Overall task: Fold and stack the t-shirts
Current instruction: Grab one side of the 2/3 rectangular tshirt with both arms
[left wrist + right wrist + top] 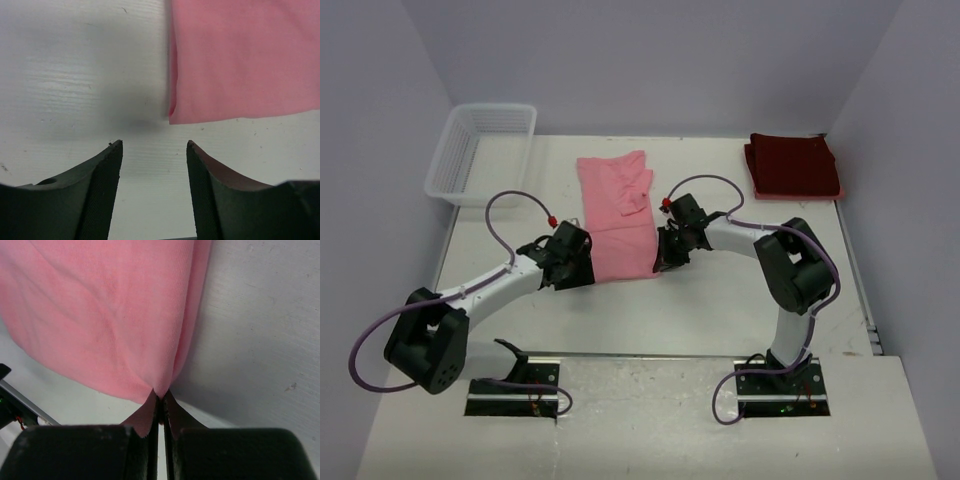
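Pink shirt: a light pink cloth t-shirt (617, 215) of soft, faintly creased knit is laid at the middle of the white table (650, 325), folded into a long narrow strip with a sleeve turned over its far half.
Near edge: straight and doubled at the left fold.
Right gripper (160, 399): clamped on the pink shirt's near right corner, with the cloth gathered into a pleat between the dark fingers.
Left gripper (154, 150): released, jaws apart with nothing between them, over bare table just beside the near left corner.
Maroon shirt: a dark maroon cloth t-shirt (792, 165) is folded into a flat rectangle at the far right.
Basket: a white plastic lattice basket (480, 150) is set at the far left corner.
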Motion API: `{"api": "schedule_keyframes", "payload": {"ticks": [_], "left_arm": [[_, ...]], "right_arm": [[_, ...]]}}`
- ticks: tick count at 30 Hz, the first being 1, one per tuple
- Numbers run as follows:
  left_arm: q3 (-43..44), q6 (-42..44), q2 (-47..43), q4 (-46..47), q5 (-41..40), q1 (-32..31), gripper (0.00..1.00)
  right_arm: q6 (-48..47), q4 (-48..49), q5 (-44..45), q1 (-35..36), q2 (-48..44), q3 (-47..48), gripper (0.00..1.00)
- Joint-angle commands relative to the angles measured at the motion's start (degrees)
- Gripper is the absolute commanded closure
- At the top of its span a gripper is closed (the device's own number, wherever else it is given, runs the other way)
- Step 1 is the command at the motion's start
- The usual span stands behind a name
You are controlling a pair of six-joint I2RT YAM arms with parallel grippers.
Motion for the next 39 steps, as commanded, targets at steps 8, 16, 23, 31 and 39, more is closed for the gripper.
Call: {"api": "schedule_keyframes", "payload": {"ticks": [8,16,23,31,39], "left_arm": [[0.7,-0.7,7.1,9.5,6.1,0.8,0.42],[-0.1,-0.3,11.8,11.8,7.0,1.6,0.47],[-1.0,0.3,12.6,13.5,8.0,3.5,0.64],[-4.2,-0.2,7.3,13.3,10.3,3.5,1.0],[-9.8,-1.2,-8.0,7.5,12.7,1.2,1.0]], "right_arm": [[-0.8,-0.1,1.9,0.8,-2.3,-1.2,1.0],[-0.7,0.1,1.9,0.8,-2.4,-1.8,1.0],[-0.6,0.1,2.0,0.8,-2.7,-1.9,1.0],[-0.7,-1.7,3.3,1.5,-3.8,-2.0,1.0],[0.1,-6.1,12.5,7.0,-12.8,-4.8,1.0]]}}
